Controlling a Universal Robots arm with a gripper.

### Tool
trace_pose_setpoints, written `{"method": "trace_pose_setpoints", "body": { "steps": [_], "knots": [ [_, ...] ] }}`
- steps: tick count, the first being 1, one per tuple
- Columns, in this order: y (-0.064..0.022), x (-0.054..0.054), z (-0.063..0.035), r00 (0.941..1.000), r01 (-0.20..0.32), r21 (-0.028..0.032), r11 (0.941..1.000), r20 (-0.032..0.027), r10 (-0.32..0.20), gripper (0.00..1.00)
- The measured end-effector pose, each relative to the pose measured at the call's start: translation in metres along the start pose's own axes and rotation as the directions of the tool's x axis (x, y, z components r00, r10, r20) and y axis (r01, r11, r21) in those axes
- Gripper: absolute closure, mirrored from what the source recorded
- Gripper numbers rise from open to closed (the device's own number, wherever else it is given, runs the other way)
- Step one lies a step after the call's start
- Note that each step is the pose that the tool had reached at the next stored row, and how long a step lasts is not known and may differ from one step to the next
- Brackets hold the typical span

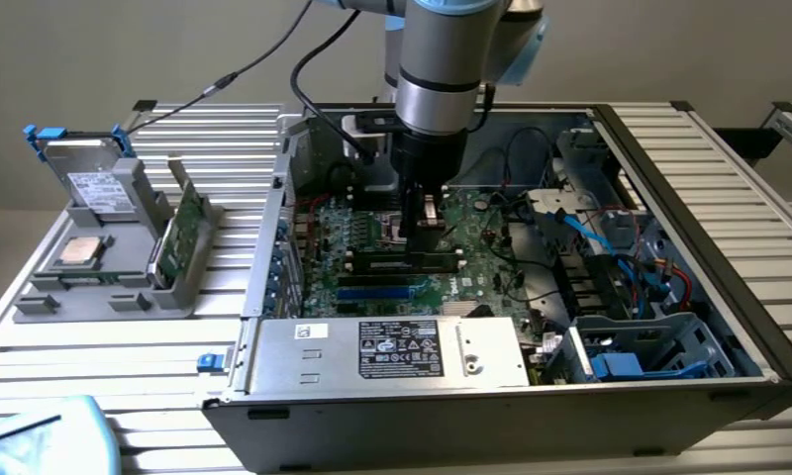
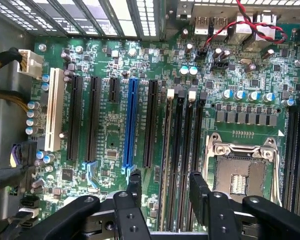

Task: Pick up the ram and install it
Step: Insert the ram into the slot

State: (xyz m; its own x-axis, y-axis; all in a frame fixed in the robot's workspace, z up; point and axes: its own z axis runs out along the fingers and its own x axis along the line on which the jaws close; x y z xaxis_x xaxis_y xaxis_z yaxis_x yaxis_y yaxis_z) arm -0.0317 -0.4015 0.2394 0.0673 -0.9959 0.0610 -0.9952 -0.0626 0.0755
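Observation:
The ram (image 2: 165,155) stands edge-on in a memory slot of the green motherboard (image 2: 110,145), next to several empty black slots. My gripper (image 2: 166,184) hangs just above it, open, with one black finger (image 2: 135,182) on each side of the stick and nothing held. In the exterior view the gripper (image 1: 423,236) points straight down into the open computer case (image 1: 713,247), just over the dark ram (image 1: 403,263) lying across the board.
The open CPU socket (image 2: 240,170) sits beside the memory slots, and a blue expansion slot (image 2: 130,122) on the other side. The power supply (image 1: 389,351) fills the case's near side. A grey holder (image 1: 106,287) at the exterior view's left carries a green card (image 1: 178,233), a CPU chip (image 1: 79,252) and a drive (image 1: 92,183).

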Motion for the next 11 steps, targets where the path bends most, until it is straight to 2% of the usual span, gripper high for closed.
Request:
{"method": "trace_pose_setpoints", "body": {
  "steps": [2, 4, 5, 7, 8, 9, 11],
  "knots": [
    [0.0, 0.0, 0.0, 1.0, 0.0, 0.0, 1.0, 0.0, 0.0, 0.51],
    [0.0, 0.0, 0.0, 1.0, 0.0, 0.0, 1.0, 0.0, 0.0, 0.63],
    [0.0, 0.0, 0.0, 1.0, 0.0, 0.0, 1.0, -0.0001, 0.0, 0.63],
    [0.0, 0.0, 0.0, 1.0, 0.0, 0.0, 1.0, 0.0, 0.0, 0.75],
    [0.0, 0.0, 0.0, 1.0, 0.0, 0.0, 1.0, 0.0, 0.0, 0.75],
    [0.0, 0.0, 0.0, 1.0, 0.0, 0.0, 1.0, 0.0, 0.0, 0.87],
    [0.0, 0.0, 0.0, 1.0, 0.0, 0.0, 1.0, 0.0, 0.0, 0.89]
  ]
}}
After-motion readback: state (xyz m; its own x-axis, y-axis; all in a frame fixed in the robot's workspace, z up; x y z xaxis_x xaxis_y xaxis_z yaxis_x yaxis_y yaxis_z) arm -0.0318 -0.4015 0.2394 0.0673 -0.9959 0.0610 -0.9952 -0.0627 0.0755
